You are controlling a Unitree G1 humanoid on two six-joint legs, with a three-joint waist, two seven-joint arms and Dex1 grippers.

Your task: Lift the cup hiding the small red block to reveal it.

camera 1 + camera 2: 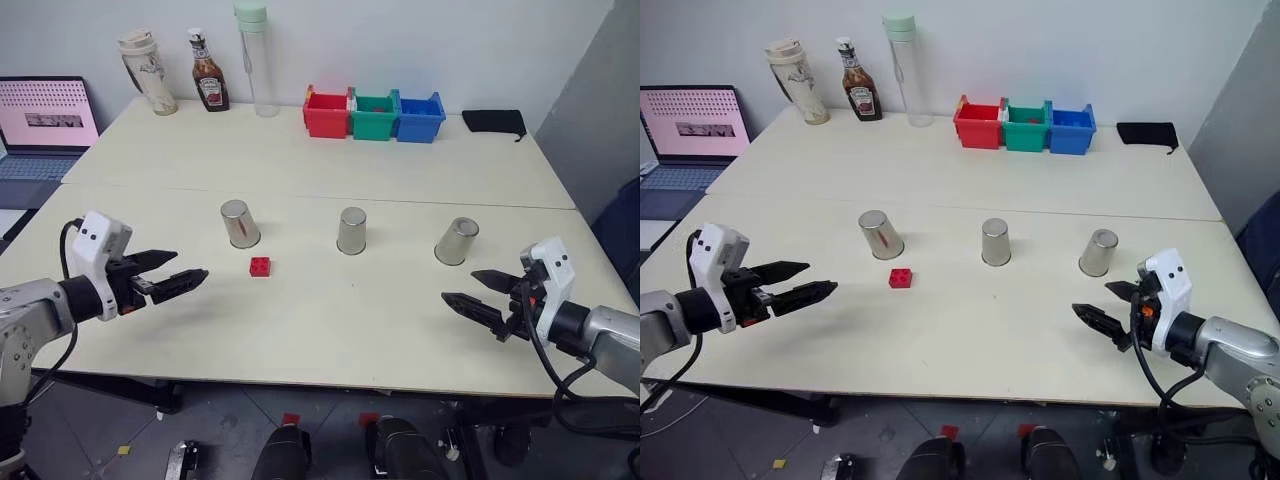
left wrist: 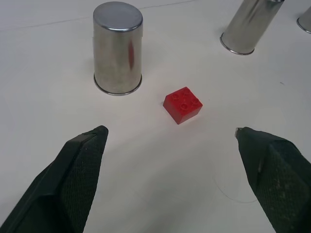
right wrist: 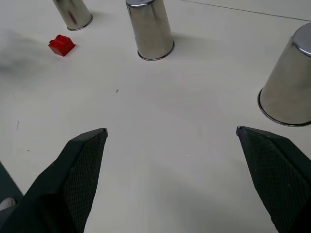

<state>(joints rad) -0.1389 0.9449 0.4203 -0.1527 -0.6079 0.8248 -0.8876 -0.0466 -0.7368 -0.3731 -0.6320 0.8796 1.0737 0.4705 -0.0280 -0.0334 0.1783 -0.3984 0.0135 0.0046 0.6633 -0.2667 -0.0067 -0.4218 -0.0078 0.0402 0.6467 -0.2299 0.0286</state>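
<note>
Three shiny silver cups stand upside down in a row on the table: a left cup (image 1: 240,223), a middle cup (image 1: 352,230) and a right cup (image 1: 457,241). The small red block (image 1: 260,266) lies uncovered on the tabletop, just in front of the left cup and slightly towards the middle one. My left gripper (image 1: 188,265) hovers open to the left of the block, which sits ahead of its fingers (image 2: 183,104). Near the right cup, my right gripper (image 1: 460,285) is open and holds nothing.
Red (image 1: 326,113), green (image 1: 374,116) and blue (image 1: 419,118) bins line the back of the table. A tumbler (image 1: 148,72), a sauce bottle (image 1: 208,72) and a tall clear bottle (image 1: 254,58) stand at back left. A laptop (image 1: 45,125) sits far left, a black pouch (image 1: 494,121) back right.
</note>
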